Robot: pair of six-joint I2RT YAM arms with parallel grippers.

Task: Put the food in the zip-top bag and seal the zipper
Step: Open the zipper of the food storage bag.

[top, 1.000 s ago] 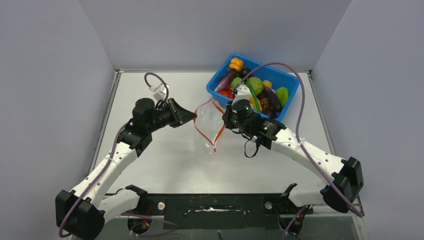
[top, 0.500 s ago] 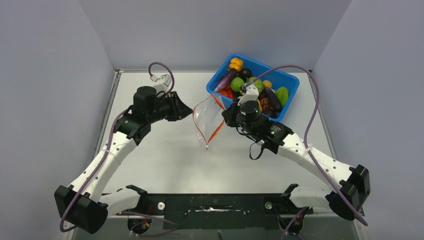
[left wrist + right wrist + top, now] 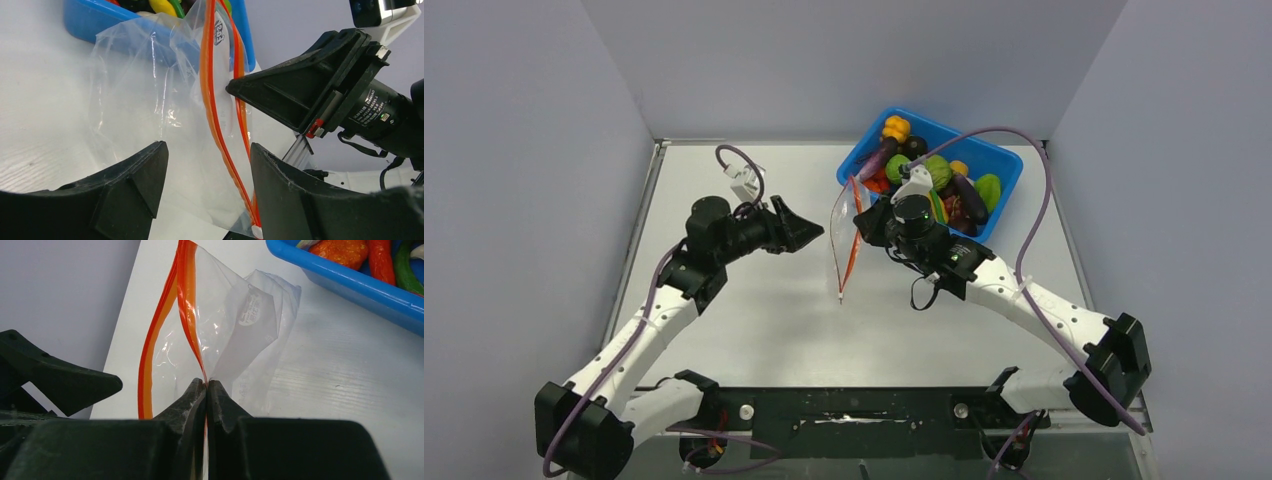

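From my console, the left gripper (image 3: 810,232) has its matte black, wedge-shaped plastic jaws apart, gripping nothing. It sits over the pale, faintly ribbed table (image 3: 754,320), short of its middle. Just beyond its tips hangs the clear, crinkly plastic zip-top bag (image 3: 145,90), thin and creased, with glossy highlights. The zipper (image 3: 210,95), a narrow red-orange double strip, runs down the bag's edge in a loose wave, and its two tracks bow apart. The right gripper (image 3: 206,385) has its jaws pressed together on that strip. A small round white sticker (image 3: 251,310) on the bag carries dark print that I can't read. I think the bag's lower corner touches the table, though the view is poor. At the far right corner sits the smooth blue rectangular plastic bin (image 3: 1014,170), heaped with shiny toy food (image 3: 937,170) in green, orange, purple and red.
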